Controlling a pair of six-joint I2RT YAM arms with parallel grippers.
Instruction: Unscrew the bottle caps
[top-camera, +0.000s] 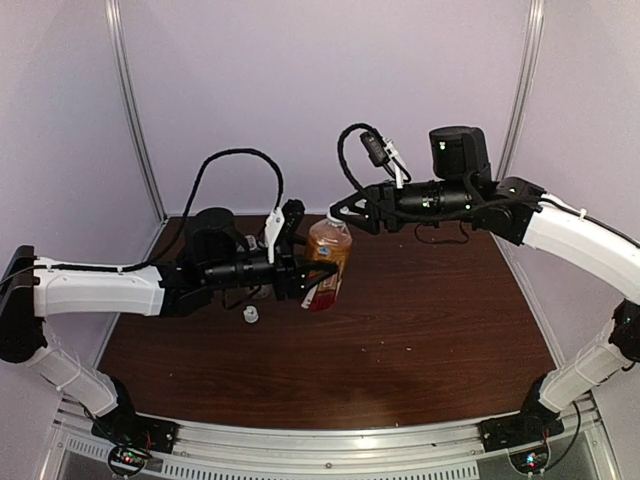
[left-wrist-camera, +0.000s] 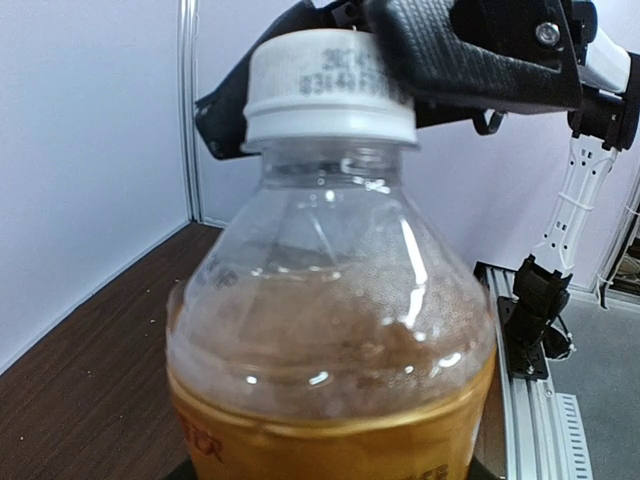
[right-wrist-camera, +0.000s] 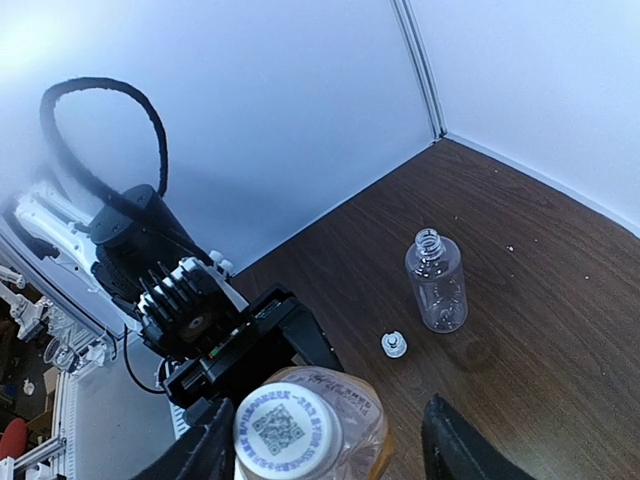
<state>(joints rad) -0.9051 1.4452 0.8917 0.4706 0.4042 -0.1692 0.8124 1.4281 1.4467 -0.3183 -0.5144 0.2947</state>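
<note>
**Amber bottle held up, cap between my fingers**

My left hand (top-camera: 305, 275) reaches in level from the side and pinches the amber bottle (top-camera: 328, 255) at its label, holding it upright above the counter (top-camera: 430, 320). Above the label, its shoulder is clear plastic. My right hand (top-camera: 340, 212) comes in at neck height, fingers spread to either side of its white cap (left-wrist-camera: 325, 85). Farther off on the counter, the clear bottle (right-wrist-camera: 436, 285) stands open-mouthed, with a loose cap (right-wrist-camera: 394, 345) just beside it.

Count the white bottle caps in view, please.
2. One cap sits on the amber bottle; one loose cap lies on the table beside the clear bottle. None seems hidden.
</note>
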